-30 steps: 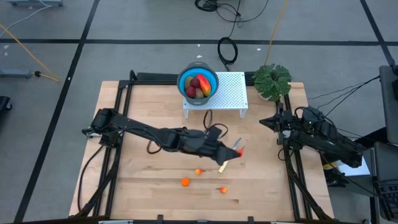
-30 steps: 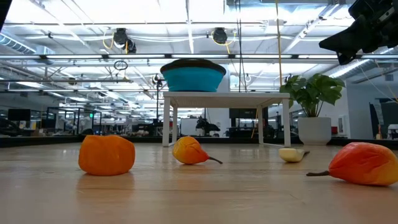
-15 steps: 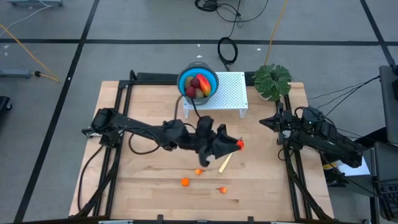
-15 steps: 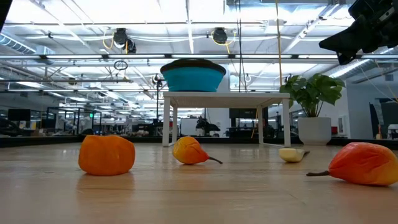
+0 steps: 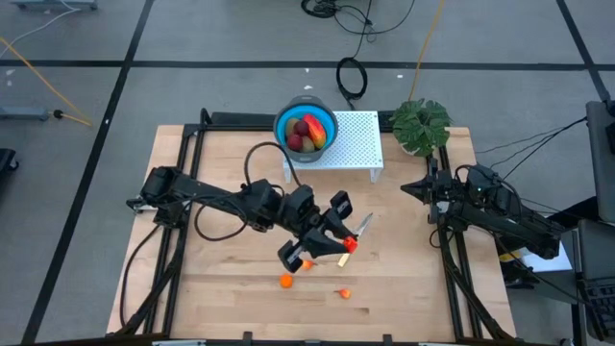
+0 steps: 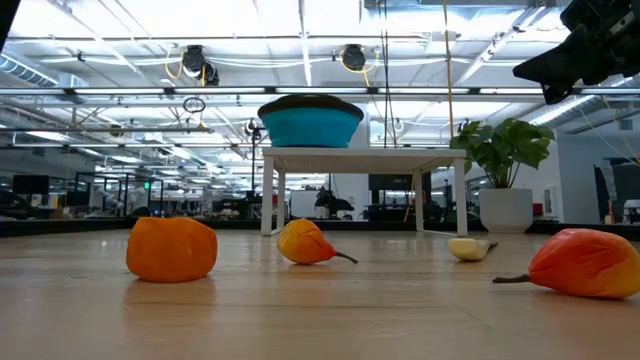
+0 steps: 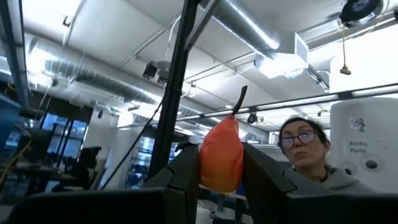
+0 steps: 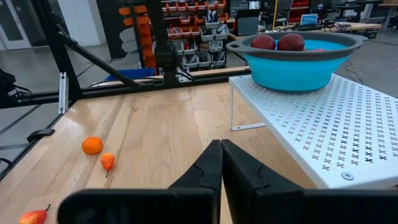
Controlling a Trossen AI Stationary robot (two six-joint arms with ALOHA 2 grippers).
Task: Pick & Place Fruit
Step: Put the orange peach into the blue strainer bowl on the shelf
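Observation:
My left gripper [image 5: 344, 246] hangs over the middle of the table, fingers slanting upward, shut on a tiny orange fruit [image 7: 221, 155]. Three more tiny orange fruits lie on the wood: one [image 5: 285, 281], another [image 5: 344, 293], and a third [image 5: 307, 264] partly under the gripper. A blue bowl [image 5: 306, 128] on a white perforated stand [image 5: 354, 146] holds dark red, red-yellow and brown-green fruit. My right gripper [image 8: 221, 155] waits shut at the table's right side. My left gripper pinches the tiny orange fruit by its two sides [image 7: 205, 167] between its two fingers [image 7: 261, 169]. The fingers slant upward from the table's left. The fruit is lifted clear of the table, its dark stem [image 7: 240, 99] pointing away from the gripper.
A slim knife [image 5: 362, 224] lies on the wood beside my left gripper; its yellowish end [image 6: 468, 248] shows in the low view. A potted green plant [image 5: 421, 125] stands at the far right corner. A person [image 7: 311, 158] shows beyond the table in the left wrist view.
My left gripper has risen from the table, rolled, and tipped its fingers upward, carrying the tiny orange fruit clear of the wood and a little toward the near left. The other fruits and the knife lie as before.

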